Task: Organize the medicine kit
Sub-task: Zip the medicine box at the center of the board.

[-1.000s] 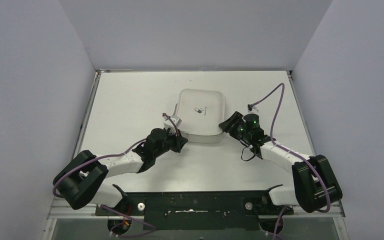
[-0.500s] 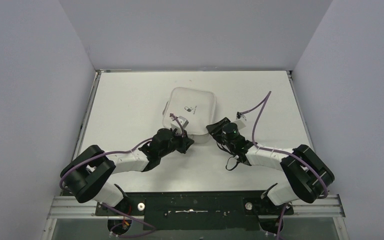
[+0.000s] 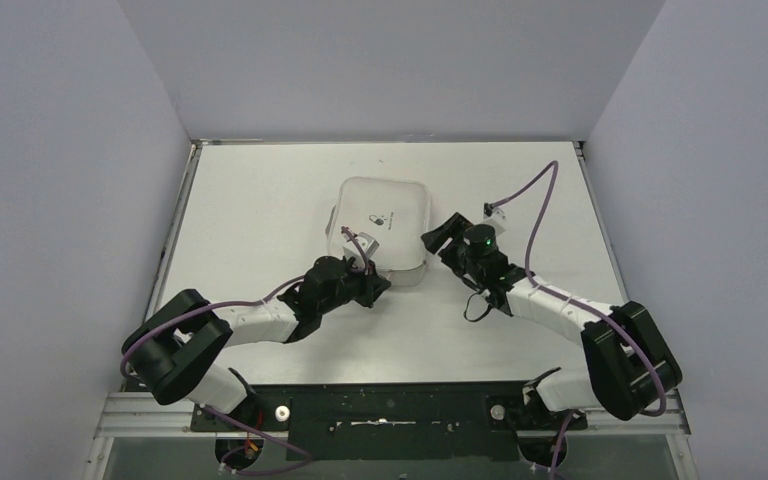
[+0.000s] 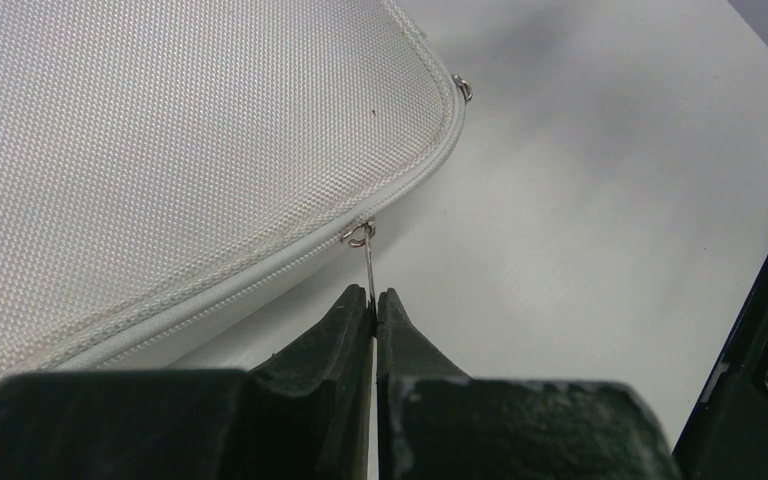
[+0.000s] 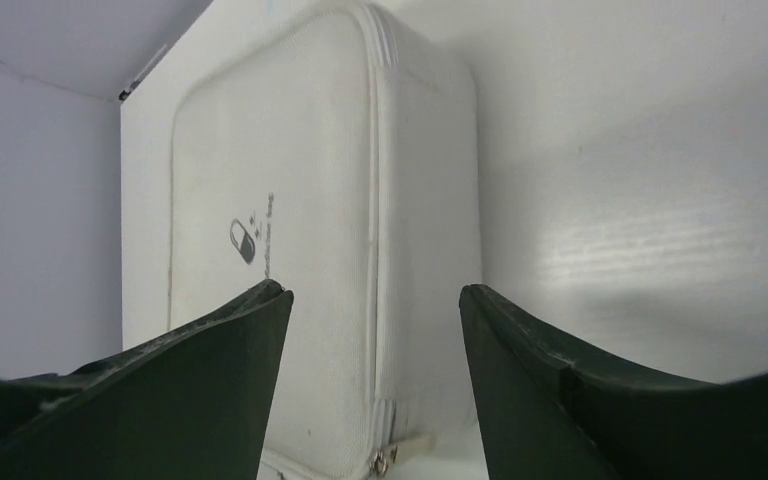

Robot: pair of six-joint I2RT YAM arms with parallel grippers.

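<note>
The medicine kit (image 3: 380, 222) is lying flat on the table (image 3: 260, 200), about midway between the left and right edges and a little nearer to the far edge than to the near one. It is showing a white woven cover with the pill logo (image 5: 243, 241) facing up, and a zipper (image 4: 410, 180) is running around its side.

The left gripper (image 4: 373, 300) is pinching the thin metal zipper pull (image 4: 369, 270) at the near edge of the kit. Its jaws are pressed fully together on the pull, and the small ring and a length of the pull are showing beyond the tips. The right gripper (image 5: 375, 300) is waiting at the right side of the kit with its jaws apart, gripping nothing. Whether it is touching the cover I cannot tell.

To my judgement, the step in hand is unzipping the kit, and it is only beginning. To do it well, the left arm should be pulling along the line of the zipper, low and parallel to the table, not away from the kit. The kit is light and may be sliding or turning with the pull, so the right gripper should be bracing it from the right side. At the rounded corner the pulling direction should be turning with the zipper. The pull is thin, so it may be slipping out if the motion is too fast.
</note>
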